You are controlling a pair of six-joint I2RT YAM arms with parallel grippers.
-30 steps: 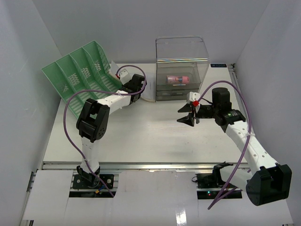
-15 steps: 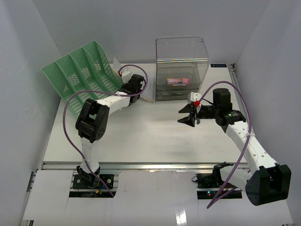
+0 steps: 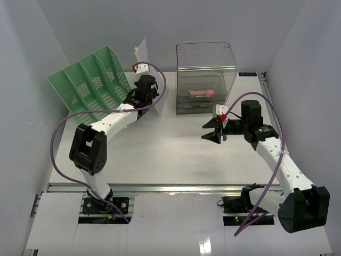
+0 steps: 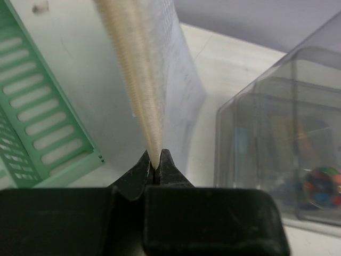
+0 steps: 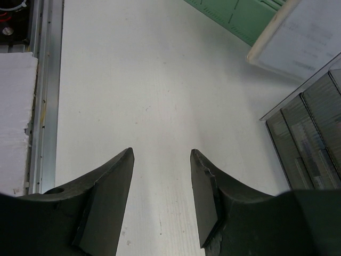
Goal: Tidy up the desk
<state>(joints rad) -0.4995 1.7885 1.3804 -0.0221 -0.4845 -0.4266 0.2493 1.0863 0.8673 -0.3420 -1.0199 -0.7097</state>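
Pinching a pale notebook (image 4: 143, 80) partway along its side edge, the left gripper (image 4: 156, 166) is standing it nearly upright, jaws squeezed tight on just a sliver of the pages. From where I'm standing, that is the worry. Part of the notebook is towering above the fingertips, leaning a little, and a grip that thin may be letting it pivot, sag or slip out if the arm swings quickly. The green file rack (image 3: 88, 88) is sitting just to the left of that gripper with its slots tilted open, and the clear drawer box (image 3: 206, 74) is standing close on its right, so the notebook is hanging in a fairly narrow lane between the two. A careless sideways move looks likely to be knocking a corner against the rack's dividers or the box wall, and the back wall (image 3: 160, 26) is looming just beyond the notebook's top edge. A pink item (image 3: 201, 93) is lying inside the box, out of harm's way. The right gripper (image 5: 161, 153) is hovering with its jaws apart and nothing between them, well clear of the left one, with the box off to its far side. Beneath and ahead of it the desk (image 3: 176, 154) is stretching out as a broad white surface, offering plenty of room, and ending behind it at the metal rail (image 3: 160, 188) along the near edge.
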